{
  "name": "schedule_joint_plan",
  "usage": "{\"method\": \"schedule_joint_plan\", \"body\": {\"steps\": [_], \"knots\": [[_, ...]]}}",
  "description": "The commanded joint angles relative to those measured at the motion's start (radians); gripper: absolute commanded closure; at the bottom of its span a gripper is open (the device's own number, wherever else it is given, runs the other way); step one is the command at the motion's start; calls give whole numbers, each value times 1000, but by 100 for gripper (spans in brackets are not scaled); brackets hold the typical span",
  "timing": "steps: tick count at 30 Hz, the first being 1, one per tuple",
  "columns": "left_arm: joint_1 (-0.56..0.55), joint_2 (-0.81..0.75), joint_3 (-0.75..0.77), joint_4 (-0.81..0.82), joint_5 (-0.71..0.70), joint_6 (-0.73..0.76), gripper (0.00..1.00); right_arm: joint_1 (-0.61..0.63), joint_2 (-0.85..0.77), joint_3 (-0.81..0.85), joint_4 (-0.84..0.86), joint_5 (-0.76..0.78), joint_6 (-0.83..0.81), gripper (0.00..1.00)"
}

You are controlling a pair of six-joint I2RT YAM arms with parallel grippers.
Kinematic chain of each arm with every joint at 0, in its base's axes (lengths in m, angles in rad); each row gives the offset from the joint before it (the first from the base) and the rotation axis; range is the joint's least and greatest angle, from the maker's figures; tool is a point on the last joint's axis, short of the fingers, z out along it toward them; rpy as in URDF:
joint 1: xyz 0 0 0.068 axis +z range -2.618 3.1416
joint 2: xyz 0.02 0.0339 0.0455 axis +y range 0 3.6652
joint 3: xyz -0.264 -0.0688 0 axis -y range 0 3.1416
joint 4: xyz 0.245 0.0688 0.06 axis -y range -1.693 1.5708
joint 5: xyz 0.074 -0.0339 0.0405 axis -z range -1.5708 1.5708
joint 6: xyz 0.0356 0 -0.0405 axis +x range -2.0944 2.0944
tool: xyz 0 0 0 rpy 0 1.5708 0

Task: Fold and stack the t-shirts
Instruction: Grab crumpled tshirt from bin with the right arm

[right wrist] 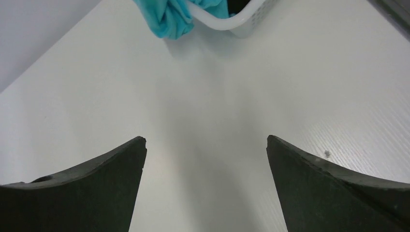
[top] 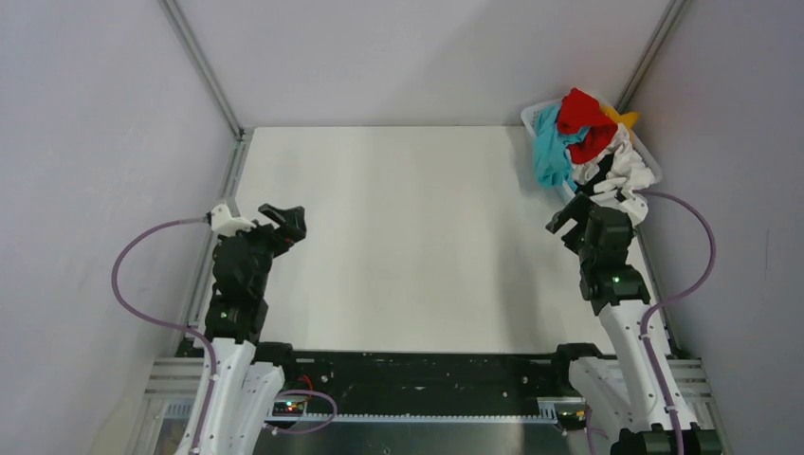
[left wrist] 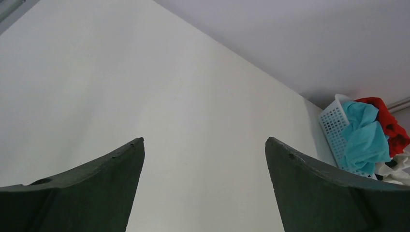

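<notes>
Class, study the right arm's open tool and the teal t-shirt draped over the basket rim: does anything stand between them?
Nothing visible does. Only table surface lies between the right tool and the teal t-shirt, which hangs over the rim of the white basket.

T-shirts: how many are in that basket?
5, in the basket: teal shirt draped over its left side, red shirt on top, yellow shirt behind it, white shirt nearest, black shirt among them. More may be hidden.

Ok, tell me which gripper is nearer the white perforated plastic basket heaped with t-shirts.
Right. The open right gripper sits just in front of the white plastic basket in the far right corner; the open left gripper is across the table, near its left edge.
</notes>
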Motion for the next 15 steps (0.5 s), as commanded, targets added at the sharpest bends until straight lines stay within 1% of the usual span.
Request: {"method": "schedule_joint_plan", "body": {"steps": [1, 4, 6, 7, 10, 11, 15], "knots": [[5, -11, -15, 7, 34, -19, 2, -6, 13, 59, 84, -113, -87, 0], [5, -4, -11, 6, 56, -14, 2, -6, 32, 84, 200, -180, -211, 0], [5, -3, -10, 6, 58, -9, 2, -7, 90, 140, 213, -243, -284, 0], [5, -5, -11, 6, 57, -6, 2, -7, 150, 207, 203, -241, -299, 0], [5, -14, -21, 5, 34, 4, 2, -9, 296, 370, 184, -193, -325, 0], [5, -21, -23, 0, 17, 6, 2, -11, 364, 393, 191, -179, -325, 0], [5, -33, -28, -15, -30, 13, 2, -25, 543, 499, 293, -66, -289, 0]]}}
